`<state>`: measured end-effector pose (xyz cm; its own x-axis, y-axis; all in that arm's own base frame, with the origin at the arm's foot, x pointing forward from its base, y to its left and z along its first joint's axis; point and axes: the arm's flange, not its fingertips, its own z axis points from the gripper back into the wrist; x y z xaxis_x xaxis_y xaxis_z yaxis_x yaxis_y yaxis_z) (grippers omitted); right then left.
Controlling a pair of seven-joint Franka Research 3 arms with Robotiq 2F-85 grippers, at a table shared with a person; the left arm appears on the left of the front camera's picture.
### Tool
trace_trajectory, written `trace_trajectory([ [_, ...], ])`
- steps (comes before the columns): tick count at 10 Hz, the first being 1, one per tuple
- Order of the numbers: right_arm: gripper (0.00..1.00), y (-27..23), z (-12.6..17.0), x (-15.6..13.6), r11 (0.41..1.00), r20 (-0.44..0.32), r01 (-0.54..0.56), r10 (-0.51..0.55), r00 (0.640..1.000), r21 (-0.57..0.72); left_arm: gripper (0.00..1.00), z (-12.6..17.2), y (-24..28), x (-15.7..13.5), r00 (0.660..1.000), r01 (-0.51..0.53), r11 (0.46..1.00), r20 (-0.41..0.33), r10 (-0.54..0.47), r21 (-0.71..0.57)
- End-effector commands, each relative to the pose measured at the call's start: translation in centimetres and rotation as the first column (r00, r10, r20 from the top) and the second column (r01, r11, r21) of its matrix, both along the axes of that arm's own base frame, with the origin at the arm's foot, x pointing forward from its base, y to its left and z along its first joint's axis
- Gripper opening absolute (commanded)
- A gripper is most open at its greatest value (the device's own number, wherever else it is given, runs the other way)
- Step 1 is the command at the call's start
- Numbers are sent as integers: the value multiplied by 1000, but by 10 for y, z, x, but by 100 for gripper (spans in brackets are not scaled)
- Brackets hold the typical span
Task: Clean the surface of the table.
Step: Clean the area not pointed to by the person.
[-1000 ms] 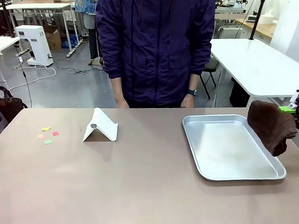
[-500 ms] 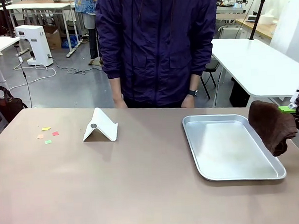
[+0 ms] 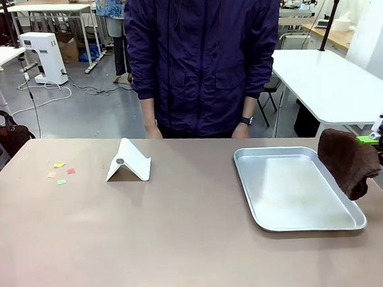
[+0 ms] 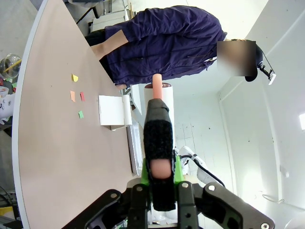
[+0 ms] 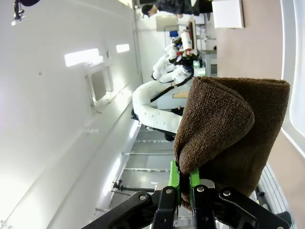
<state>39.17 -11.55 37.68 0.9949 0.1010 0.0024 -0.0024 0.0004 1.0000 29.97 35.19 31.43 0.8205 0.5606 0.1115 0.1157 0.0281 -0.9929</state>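
Lint roller [image 4: 157,136] in left end effector [image 4: 160,168]

light: bright, even, ceiling panels; shadows: soft; glare: faint on tray [image 3: 295,190]; wrist views: edges bowed

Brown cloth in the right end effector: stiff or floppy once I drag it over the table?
Probably floppy: the brown cloth droops in folds from the right end effector. Its looped pile likely grips the table rather than sliding.

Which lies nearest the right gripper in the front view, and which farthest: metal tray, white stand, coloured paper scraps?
1. Metal tray, just left of the right gripper.
2. White stand, left of centre.
3. Coloured paper scraps, far left.
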Motion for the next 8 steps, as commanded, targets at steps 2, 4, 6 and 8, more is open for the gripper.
trace_trajectory([
  [2, 9, 4, 3, 4, 1000, 8, 18, -18, 1000, 7, 20, 0, 0, 0, 1000, 0, 1000, 0, 0, 0],
  [4, 9, 4, 3, 4, 1000, 8, 18, -18, 1000, 7, 20, 15, -31, 10, 998, -9, 993, -68, 17, 116],
  [6, 9, 4, 3, 4, 1000, 8, 18, -18, 1000, 7, 20, 13, -62, 31, 981, 47, 967, -193, 2, 252],
  [8, 9, 4, 3, 4, 1000, 8, 18, -18, 1000, 7, 20, 11, -84, 55, 962, 14, 929, -259, 89, 370],
])
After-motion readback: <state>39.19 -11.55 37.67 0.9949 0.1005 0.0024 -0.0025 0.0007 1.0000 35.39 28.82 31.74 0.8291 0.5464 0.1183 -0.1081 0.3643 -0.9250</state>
